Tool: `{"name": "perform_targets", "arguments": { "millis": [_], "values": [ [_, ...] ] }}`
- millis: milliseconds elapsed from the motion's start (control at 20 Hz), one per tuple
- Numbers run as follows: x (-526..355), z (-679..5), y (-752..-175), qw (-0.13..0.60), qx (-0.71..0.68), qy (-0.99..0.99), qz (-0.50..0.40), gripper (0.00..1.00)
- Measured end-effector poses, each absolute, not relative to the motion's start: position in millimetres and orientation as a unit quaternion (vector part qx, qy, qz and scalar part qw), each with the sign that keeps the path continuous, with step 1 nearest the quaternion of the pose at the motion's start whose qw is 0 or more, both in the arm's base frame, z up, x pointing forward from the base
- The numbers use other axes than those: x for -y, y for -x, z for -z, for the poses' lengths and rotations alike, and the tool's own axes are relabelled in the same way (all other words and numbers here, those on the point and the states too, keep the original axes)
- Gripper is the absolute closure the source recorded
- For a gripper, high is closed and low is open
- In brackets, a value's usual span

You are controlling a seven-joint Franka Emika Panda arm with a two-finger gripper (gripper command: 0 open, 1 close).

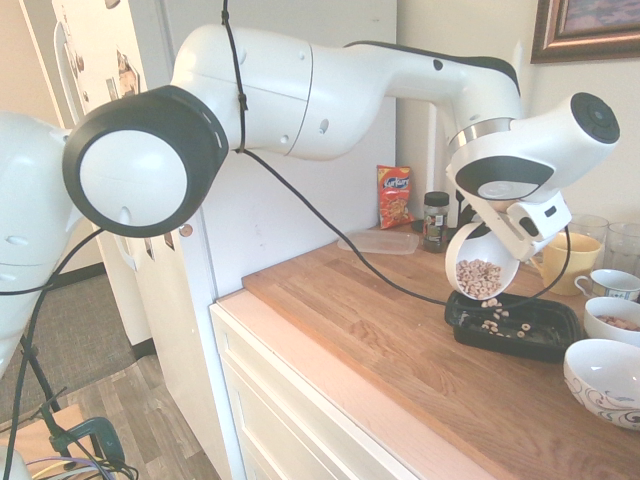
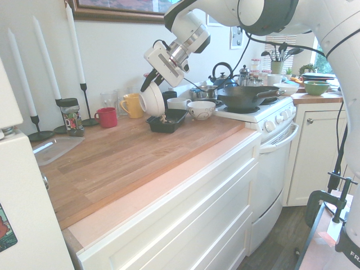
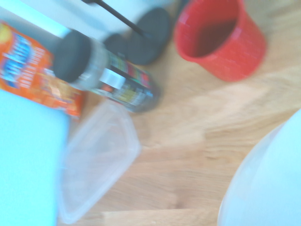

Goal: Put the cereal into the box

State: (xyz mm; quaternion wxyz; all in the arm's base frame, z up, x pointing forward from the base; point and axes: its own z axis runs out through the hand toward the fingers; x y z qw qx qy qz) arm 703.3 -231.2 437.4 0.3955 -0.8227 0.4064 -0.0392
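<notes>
Crowding the box (image 1: 515,327): bowls (image 1: 606,380), mug (image 1: 575,262).

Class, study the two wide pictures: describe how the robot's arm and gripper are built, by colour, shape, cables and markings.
The arm is glossy white, made of thick rounded segments with black bands and dark joint caps. A thin black cable trails from it. The gripper is a boxy white block.
</notes>
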Motion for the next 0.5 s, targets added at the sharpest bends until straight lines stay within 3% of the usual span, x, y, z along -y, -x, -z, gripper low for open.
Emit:
{"name": "perform_targets", "arguments": {
  "millis": [500],
  "values": [
    [248, -411, -692, 0.444, -0.407, 0.798, 0.033, 1.00]
  ]
}}
